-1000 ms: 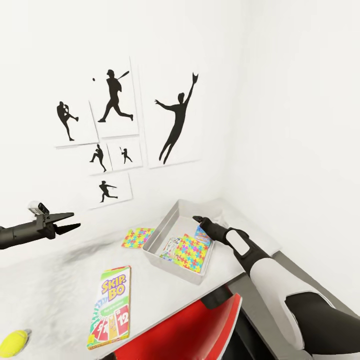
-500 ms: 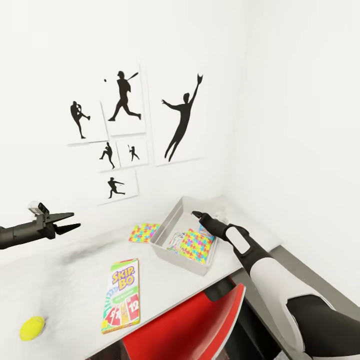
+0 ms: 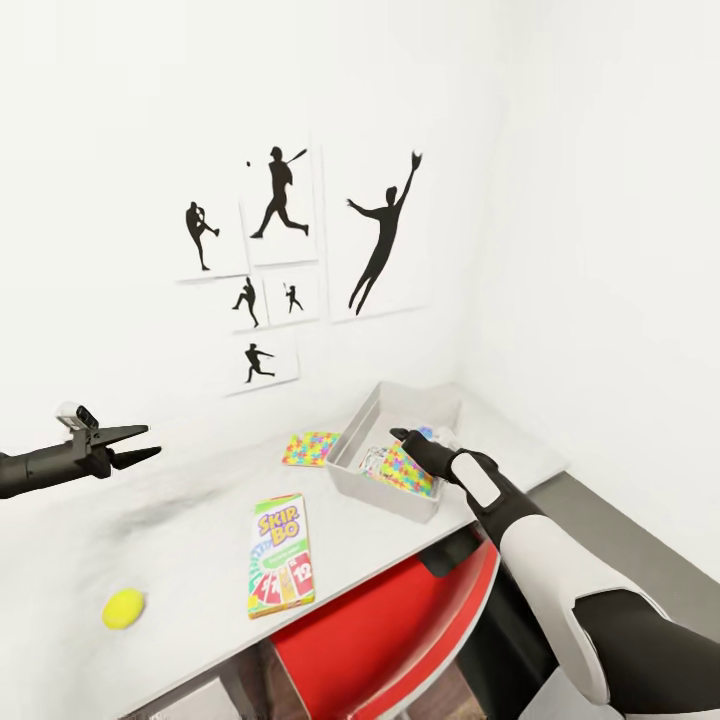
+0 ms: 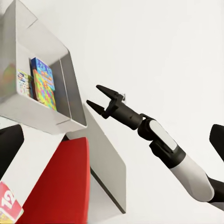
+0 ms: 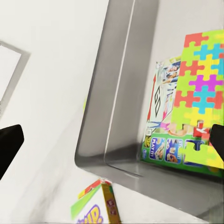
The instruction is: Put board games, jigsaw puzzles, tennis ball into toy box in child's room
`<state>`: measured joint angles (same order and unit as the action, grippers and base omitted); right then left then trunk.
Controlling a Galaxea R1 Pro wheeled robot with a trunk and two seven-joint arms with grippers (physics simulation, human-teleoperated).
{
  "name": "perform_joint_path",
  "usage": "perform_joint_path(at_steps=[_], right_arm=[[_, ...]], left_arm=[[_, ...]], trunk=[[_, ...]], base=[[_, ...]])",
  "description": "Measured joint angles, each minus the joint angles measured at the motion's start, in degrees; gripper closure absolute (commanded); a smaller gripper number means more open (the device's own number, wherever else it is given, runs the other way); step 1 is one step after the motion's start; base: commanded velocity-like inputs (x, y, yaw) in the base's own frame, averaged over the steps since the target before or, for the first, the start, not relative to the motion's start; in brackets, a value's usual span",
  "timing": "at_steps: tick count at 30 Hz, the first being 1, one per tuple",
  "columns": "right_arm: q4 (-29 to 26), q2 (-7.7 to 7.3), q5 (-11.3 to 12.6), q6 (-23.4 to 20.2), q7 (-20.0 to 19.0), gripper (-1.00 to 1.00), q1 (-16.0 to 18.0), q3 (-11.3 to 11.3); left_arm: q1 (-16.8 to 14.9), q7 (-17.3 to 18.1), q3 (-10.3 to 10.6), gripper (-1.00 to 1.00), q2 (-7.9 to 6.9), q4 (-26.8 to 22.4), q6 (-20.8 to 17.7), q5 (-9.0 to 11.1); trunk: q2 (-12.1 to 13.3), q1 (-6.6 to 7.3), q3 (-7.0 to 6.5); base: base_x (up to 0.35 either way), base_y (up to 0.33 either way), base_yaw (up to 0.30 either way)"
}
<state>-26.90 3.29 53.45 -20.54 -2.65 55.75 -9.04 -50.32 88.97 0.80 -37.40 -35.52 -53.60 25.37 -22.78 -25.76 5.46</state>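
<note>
The grey toy box [image 3: 350, 447] stands on the table [image 3: 170, 550] near the corner wall. It holds a jigsaw puzzle [image 3: 408, 470] on top of board games [image 5: 163, 116]. A second jigsaw puzzle [image 3: 310, 448] lies flat just left of the box. The SKIP BO board game [image 3: 280, 556] lies near the table's front edge, and the tennis ball [image 3: 124, 607] sits further left. My right gripper [image 3: 398, 436] hovers open over the box's inside, empty. My left gripper [image 3: 152, 441] is open in the air, well left of the puzzle. The bed is out of view.
A red chair [image 3: 400, 620] is tucked under the table's front edge below the toy box. Baseball-player silhouette prints [image 3: 280, 200] hang on the white wall behind. A grey strip of floor [image 3: 620, 540] runs along the right wall.
The whole view has swung left and drawn back, so the tennis ball now shows fully. Both grippers hold their poses, the right one still over the box.
</note>
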Motion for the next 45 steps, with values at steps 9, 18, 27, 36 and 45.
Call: perform_joint_path(at_steps=[9,18,27,36,45], right_arm=[[0.01,0.04,0.01,-0.11,0.21,-1.00,0.00,0.02],[0.00,0.10,-0.01,-0.17,0.35,-1.00,0.00,0.00],[-0.01,0.42,-0.06,-0.18,0.51,-1.00,0.00,-0.16],[-0.05,0.99,-0.21,-0.24,2.86,-1.00,0.00,-1.54],[-0.08,1.38,-0.42,-0.27,5.44,-1.00,0.09,-6.99]], left_arm=[[0.01,0.00,0.00,-1.00,-0.01,0.01,0.03,0.01],[0.00,0.00,0.00,-1.00,0.00,0.00,-0.01,0.00],[-0.01,0.00,0.00,-1.00,0.00,0.00,-0.02,-0.01],[0.00,0.00,0.00,-1.00,0.00,0.00,0.00,0.00],[0.01,0.00,0.00,-1.00,-0.03,0.00,0.01,0.02]], trunk=[[-0.01,0.01,0.01],[-0.01,0.01,0.00],[-0.01,0.01,0.00],[0.00,0.00,0.00],[-0.01,0.02,0.00]], base=[[-0.076,0.060,0.000],[-0.131,0.130,0.000],[-0.037,0.190,0.000],[-0.083,0.128,0.000],[-0.065,0.056,0.000]])
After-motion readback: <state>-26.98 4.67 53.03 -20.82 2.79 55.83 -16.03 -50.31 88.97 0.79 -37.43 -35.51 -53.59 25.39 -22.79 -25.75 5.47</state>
